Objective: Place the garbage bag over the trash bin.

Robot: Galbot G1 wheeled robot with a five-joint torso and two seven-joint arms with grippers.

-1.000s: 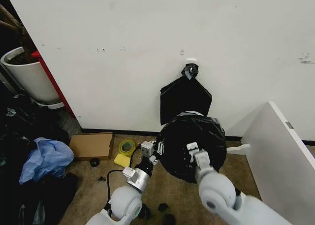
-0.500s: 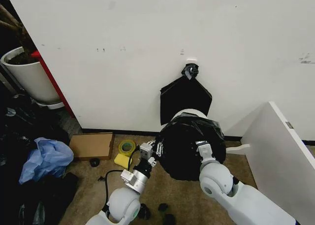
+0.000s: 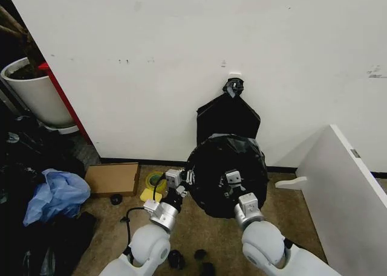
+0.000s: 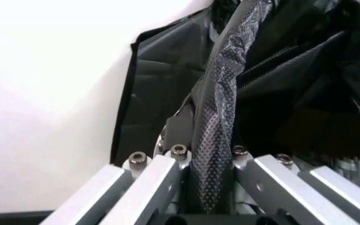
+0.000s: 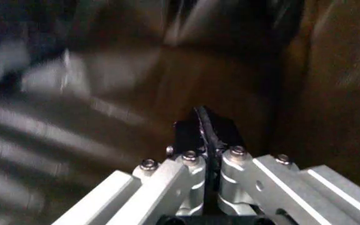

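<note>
The garbage bag [image 3: 227, 174] hung as a dark, rounded bulk just in front of the flat black bag [image 3: 227, 118] pinned to the wall, held up between both arms. The left gripper [image 3: 188, 180] pinched a twisted strand of the film at the bag's left edge, fingers closed on it (the left wrist view showed the strand [image 4: 214, 126] running straight through them). The right gripper [image 3: 230, 183] sat against the bag's lower front, its fingers [image 5: 214, 136] clamped on a thin fold of plastic. The bag's mouth seemed to face up, open between the grippers. No white of the trash bin was visible below the pinned bag; whether it stood inside the film could not be told.
</note>
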